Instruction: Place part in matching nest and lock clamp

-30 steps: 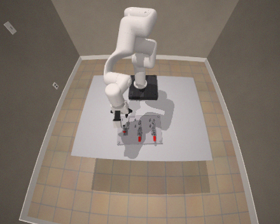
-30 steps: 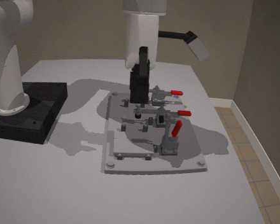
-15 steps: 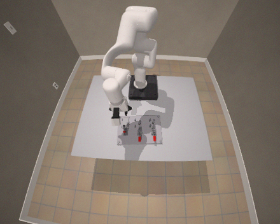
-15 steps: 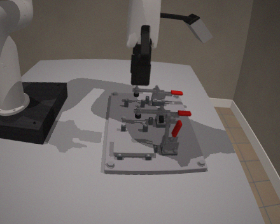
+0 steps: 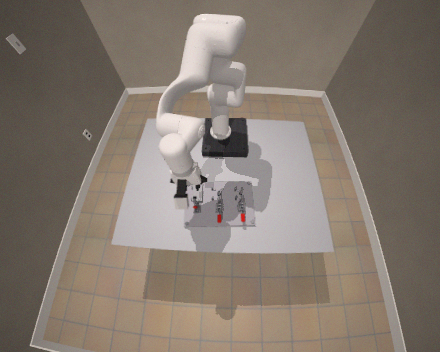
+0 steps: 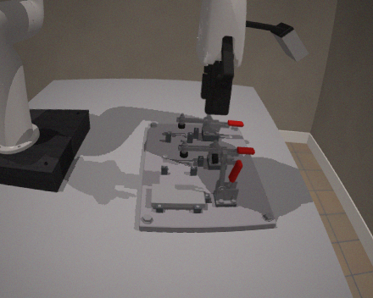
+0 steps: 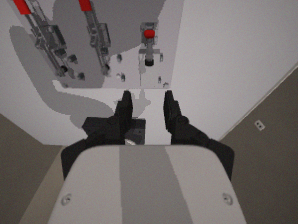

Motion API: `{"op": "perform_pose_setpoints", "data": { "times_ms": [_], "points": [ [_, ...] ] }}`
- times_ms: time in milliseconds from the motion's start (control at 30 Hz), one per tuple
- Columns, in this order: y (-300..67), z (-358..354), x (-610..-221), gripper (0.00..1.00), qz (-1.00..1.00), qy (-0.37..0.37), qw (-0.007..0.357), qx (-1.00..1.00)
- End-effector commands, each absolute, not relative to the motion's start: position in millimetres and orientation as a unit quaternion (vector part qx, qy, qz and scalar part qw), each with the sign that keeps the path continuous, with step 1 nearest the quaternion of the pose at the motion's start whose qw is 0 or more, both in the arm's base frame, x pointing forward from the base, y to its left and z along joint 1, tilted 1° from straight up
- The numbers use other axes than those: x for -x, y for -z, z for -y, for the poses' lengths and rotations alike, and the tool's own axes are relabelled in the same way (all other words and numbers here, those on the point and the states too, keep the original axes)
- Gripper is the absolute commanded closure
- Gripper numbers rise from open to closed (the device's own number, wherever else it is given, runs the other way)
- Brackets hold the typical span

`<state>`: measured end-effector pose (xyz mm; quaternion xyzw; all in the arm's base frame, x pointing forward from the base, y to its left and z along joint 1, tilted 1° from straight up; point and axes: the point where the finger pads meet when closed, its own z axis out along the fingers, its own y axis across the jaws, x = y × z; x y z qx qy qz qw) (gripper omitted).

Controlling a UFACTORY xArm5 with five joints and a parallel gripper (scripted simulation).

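The grey fixture plate (image 6: 242, 212) (image 5: 206, 223) (image 7: 167, 45) carries three nests side by side, each with a red-handled clamp. The grey part (image 6: 175, 195) lies flat in the near nest, beside its side blocks. That nest's clamp handle (image 6: 235, 170) (image 5: 195, 200) (image 7: 148, 33) stands tilted up, and its bar is off the part. The middle handle (image 6: 245, 150) (image 5: 219, 218) and the far handle (image 6: 235, 123) (image 5: 243, 217) lie level. My gripper (image 6: 217, 111) (image 5: 181, 192) (image 7: 148, 99) hangs high above the plate's edge, on the near nest's side. Its fingers are half apart with nothing between them.
The arm's black base block (image 6: 30, 148) (image 5: 226, 137) stands on the table behind the fixture. The table's edge drops to the tiled floor (image 6: 353, 220) on the clamp side.
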<state>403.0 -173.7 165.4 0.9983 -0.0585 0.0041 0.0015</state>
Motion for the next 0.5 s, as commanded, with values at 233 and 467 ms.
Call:
{"op": "perform_pose_setpoints", "data": {
  "times_ms": [233, 467],
  "points": [
    [-167.0, 179.2, -446.6, 0.53, 0.058, -0.005, 0.002, -0.998],
    [-167.0, 179.8, -452.5, 0.53, 0.058, -0.005, 0.002, -0.998]
  ]
}}
